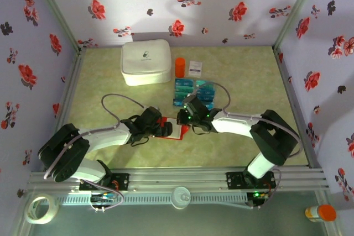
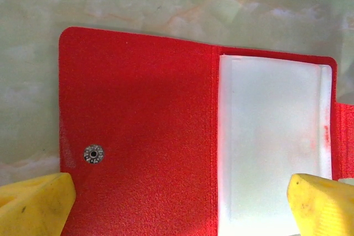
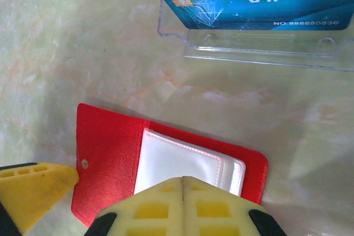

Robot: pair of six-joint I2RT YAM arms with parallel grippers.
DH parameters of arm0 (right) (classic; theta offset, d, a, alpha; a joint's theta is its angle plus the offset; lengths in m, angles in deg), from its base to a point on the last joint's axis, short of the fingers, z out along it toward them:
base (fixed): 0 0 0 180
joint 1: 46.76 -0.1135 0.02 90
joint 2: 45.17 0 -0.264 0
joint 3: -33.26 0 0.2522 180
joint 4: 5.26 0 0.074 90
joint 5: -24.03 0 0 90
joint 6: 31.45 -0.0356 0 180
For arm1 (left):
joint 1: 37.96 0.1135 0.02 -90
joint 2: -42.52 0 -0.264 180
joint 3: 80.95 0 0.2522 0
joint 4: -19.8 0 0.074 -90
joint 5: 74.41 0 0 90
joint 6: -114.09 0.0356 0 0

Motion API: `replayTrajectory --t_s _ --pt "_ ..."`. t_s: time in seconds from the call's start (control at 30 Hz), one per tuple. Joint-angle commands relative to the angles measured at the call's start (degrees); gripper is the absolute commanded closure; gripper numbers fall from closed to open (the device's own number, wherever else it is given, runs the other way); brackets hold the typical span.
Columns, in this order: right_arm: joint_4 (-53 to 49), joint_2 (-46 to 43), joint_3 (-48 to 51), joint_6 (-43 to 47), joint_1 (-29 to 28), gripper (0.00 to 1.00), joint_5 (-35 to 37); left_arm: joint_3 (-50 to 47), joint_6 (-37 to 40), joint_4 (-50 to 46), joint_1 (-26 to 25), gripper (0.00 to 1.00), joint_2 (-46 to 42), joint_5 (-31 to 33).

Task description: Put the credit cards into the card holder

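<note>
- Far tabletop [image 1: 249, 81]: white zip case [image 1: 145, 62], orange cylinder [image 1: 180, 67] and white packet [image 1: 194, 68], well apart from both arms.
- Teal credit cards [image 1: 188, 87] sit in a clear stand [image 3: 249, 53], just beyond the right arm [image 1: 243, 125].
- Red card holder [image 2: 138, 136] lies open and flat, mid-tabletop, pockets up.
- Left arm [image 1: 105, 136] reaches in low; left jaws released wide, straddling the card holder.
- Right jaws clenched, nothing seen between them, at the holder's pocket side.

Glossy white shells cover the long links of the left arm [image 1: 102, 136] and the right arm [image 1: 243, 125], with bulky black housings at the joints. A thin grey cable [image 1: 113, 106] loops off each. Small green lights [image 1: 191, 118] glow near the right wrist. The left pincer [image 1: 157, 128] has plain yellow fingers [image 2: 33, 205]. On the right pincer [image 3: 184, 205] they are yellow too, with square moulded recesses and black edging.
</note>
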Motion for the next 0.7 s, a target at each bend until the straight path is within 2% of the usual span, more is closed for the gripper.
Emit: replayTrajectory --t_s 0.0,0.67 --pt "-0.72 2.54 -1.62 1.27 0.25 1.0 -0.51 -1.98 0.54 -2.12 -0.2 0.0 1.36 1.79" --pt "6.97 9.94 -0.02 -2.68 -0.1 1.0 -4.0 -2.01 1.74 -2.25 -0.47 0.0 1.62 2.7"
